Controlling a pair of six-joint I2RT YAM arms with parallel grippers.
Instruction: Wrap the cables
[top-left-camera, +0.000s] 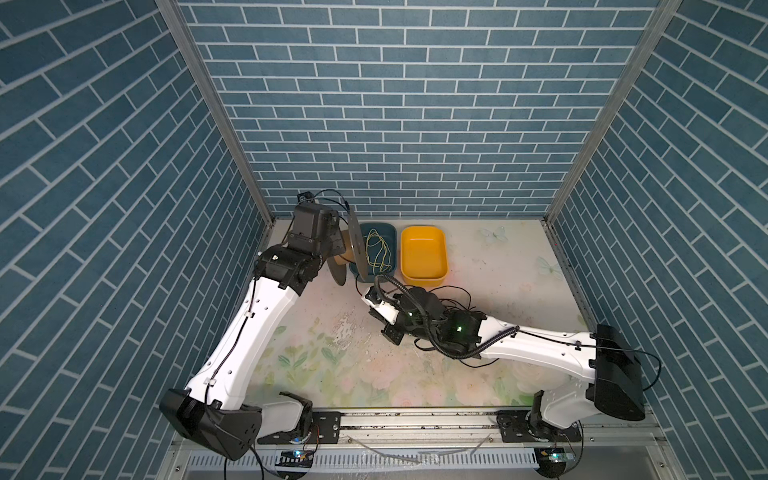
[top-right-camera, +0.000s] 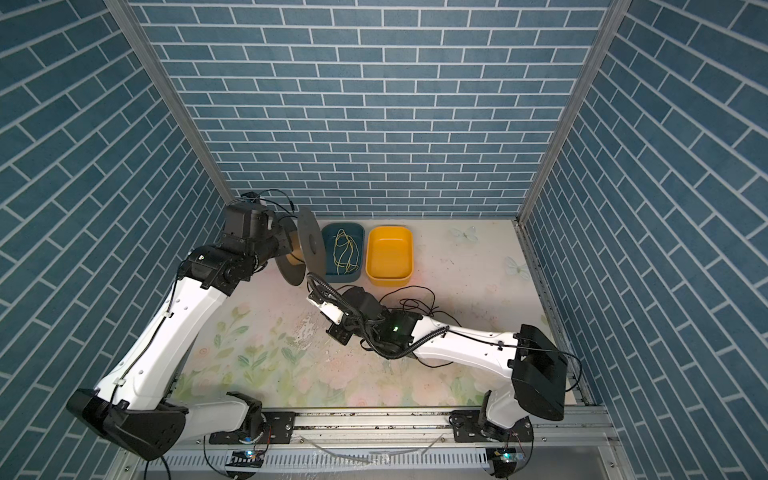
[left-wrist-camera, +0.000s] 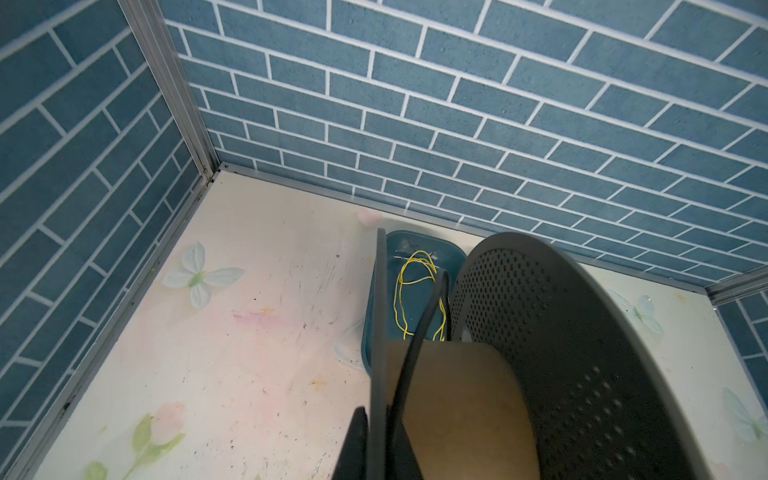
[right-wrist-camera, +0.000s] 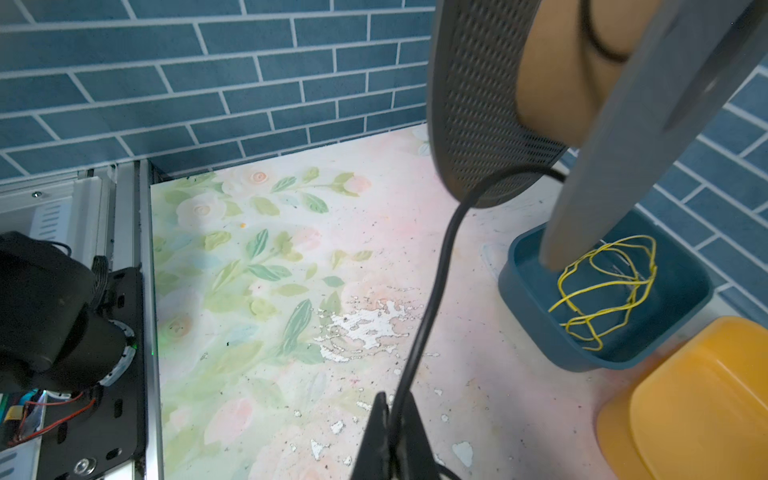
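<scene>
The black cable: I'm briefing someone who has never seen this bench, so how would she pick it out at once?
Against the back wall sit a dark blue plastic tub and a yellow plastic tub, with a grey flanged spool left of them. The thin glossy black cable runs from its brown core to the right pincer, unlike the yellow-green wire inside the blue tub.

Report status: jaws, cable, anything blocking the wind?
Left gripper: jaws shut on spool flange. Right gripper: jaws shut on black cable, strand leading up to spool core, slack loose behind. Blue bin close beside spool.
</scene>
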